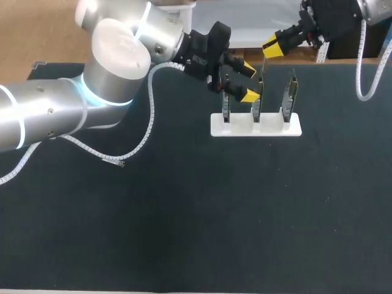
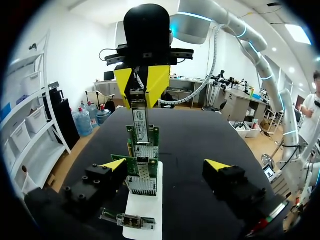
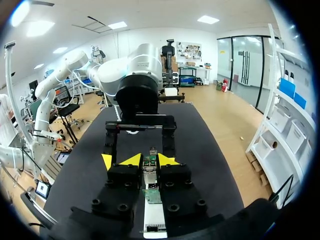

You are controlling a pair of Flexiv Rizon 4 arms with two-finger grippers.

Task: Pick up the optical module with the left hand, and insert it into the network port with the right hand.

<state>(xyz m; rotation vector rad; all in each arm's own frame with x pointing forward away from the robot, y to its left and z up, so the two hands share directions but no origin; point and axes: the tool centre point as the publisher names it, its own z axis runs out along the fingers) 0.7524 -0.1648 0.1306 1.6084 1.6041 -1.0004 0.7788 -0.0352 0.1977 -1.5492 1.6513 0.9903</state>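
Far back on the dark table (image 1: 184, 214), a white holder (image 1: 256, 127) carries three green cards (image 1: 289, 98) upright in a row. The right gripper (image 3: 150, 160) is clamped on the optical module (image 2: 140, 117), holding it upright over the middle card (image 1: 257, 105); whether it touches the port cannot be told. The left gripper (image 1: 248, 81) hangs wide open and holds nothing, near the row's left end.

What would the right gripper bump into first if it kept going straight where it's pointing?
Probably a green card on the white stand. The right gripper holds the module, which would touch first. Which card is hard to tell.
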